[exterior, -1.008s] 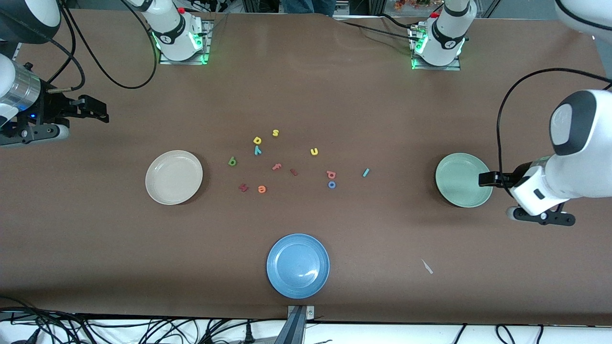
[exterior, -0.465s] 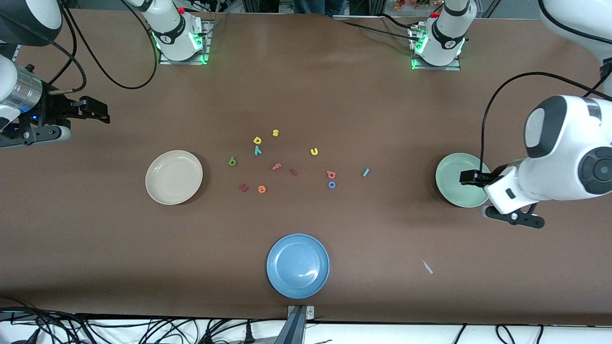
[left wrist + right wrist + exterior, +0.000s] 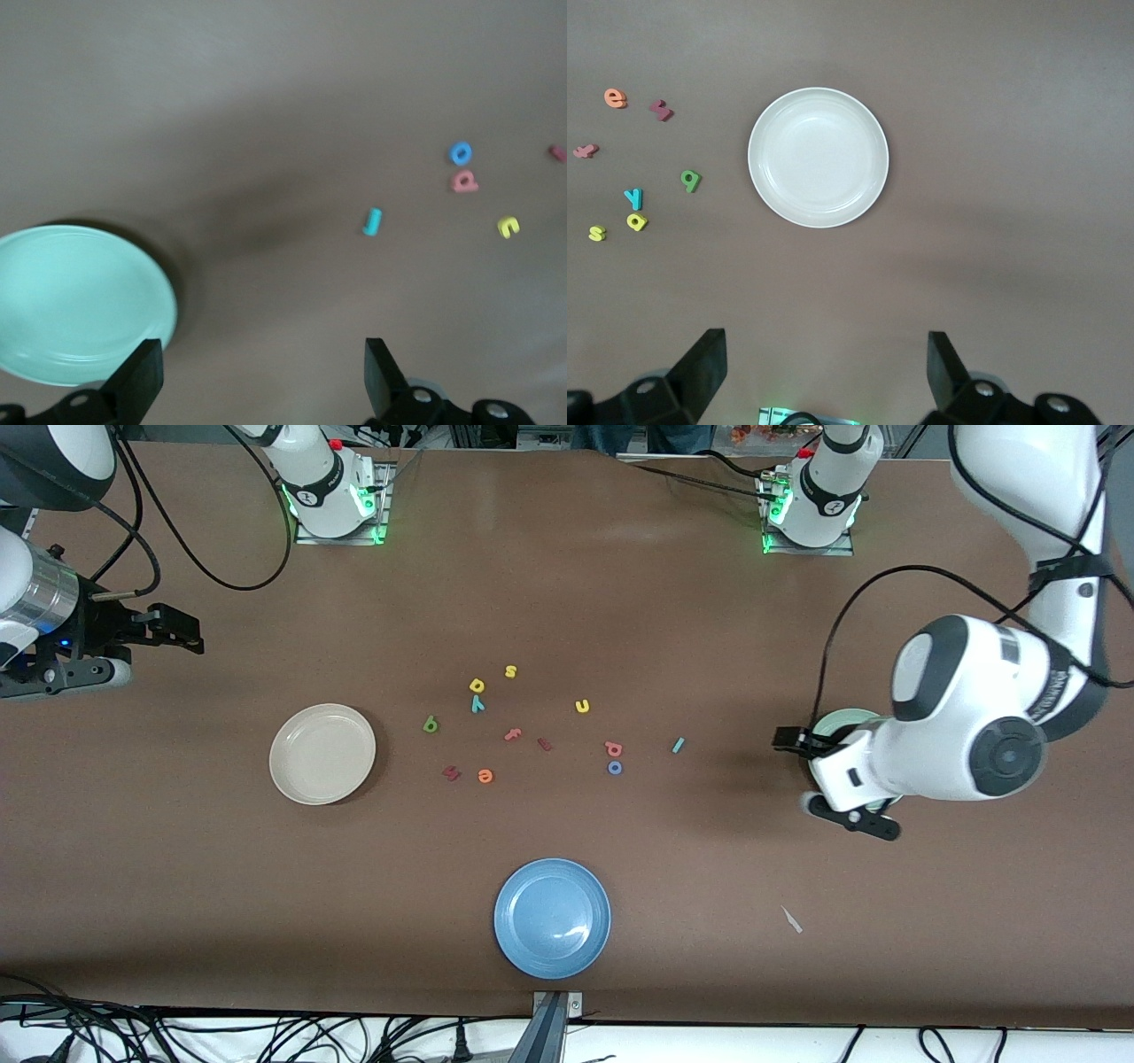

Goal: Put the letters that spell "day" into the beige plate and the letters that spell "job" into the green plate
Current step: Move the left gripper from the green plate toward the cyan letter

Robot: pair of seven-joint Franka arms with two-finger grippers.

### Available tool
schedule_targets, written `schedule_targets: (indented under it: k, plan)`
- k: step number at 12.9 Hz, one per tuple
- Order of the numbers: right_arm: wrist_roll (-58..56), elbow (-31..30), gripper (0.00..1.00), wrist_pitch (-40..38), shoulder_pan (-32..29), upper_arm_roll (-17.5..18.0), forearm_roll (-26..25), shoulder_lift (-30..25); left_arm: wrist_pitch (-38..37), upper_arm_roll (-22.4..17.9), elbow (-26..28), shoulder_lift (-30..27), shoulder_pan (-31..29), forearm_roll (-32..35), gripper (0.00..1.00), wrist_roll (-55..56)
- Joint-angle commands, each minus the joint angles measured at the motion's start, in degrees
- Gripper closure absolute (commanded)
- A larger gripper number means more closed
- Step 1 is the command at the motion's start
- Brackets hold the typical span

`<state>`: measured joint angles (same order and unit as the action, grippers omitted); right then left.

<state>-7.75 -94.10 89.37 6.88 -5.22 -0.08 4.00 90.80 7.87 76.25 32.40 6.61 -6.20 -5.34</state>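
— Left gripper point(image 3: 791, 741)? Right gripper point(image 3: 173, 631)?
— Jaws spread, empty, over the green plate point(image 3: 842, 719) rim; teal j point(image 3: 678, 745) just toward table centre, long axis tilted. Waiting wide open at the table's right-arm end
— Plates?
— Green and beige plate point(image 3: 322, 754) empty; all letters loose between them

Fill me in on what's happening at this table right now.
Nothing is sorted yet: the foam letters lie loose mid-table, including the teal j, blue o and green letter. The beige plate, green plate and blue plate hold nothing. The left gripper, open and empty, hangs by the green plate's edge. The right gripper waits, open, at its end of the table.
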Motion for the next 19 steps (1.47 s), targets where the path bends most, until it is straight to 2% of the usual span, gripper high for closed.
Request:
schedule_targets:
  k: [1,3,6,7,10,16,18,19]
  plan:
    - [-0.4,0.1,0.0,-0.7,0.1,0.0,0.1,-0.1,5.0,-0.7,6.4,-0.7,4.1,-1.4,0.0,0.8]
    - [-0.4,0.1,0.01,-0.7,0.1,0.0,0.1,-0.1,15.1,-0.7,12.7,-0.7,7.2,-1.4,0.0,4.3]
    - [-0.4,0.1,0.0,-0.7,0.1,0.0,0.1,-0.2,21.7,-0.7,18.8,-0.7,9.3,-1.4,0.0,5.0]
    - [-0.4,0.1,0.0,-0.7,0.1,0.0,0.1,-0.1,24.2,-0.7,20.2,-0.3,10.1,-1.4,0.04,5.1]
    - [-0.3,0.1,0.0,-0.7,0.1,0.0,0.1,-0.1,29.2,-0.7,20.4,2.7,11.0,-1.4,0.14,7.2]
    - [-0.2,0.0,0.0,-0.5,0.1,0.1,0.4,0.0,31.7,-0.7,20.5,5.8,13.2,-1.5,0.25,8.9]
    - [0.4,0.1,0.0,0.0,1.1,0.2,0.6,0.1,31.7,-0.7,21.0,6.0,14.0,-1.6,0.38,10.6]
    - [0.5,0.1,0.0,0.2,1.6,0.2,0.6,0.1,31.7,-0.7,21.2,6.0,14.1,-1.6,0.39,10.8]
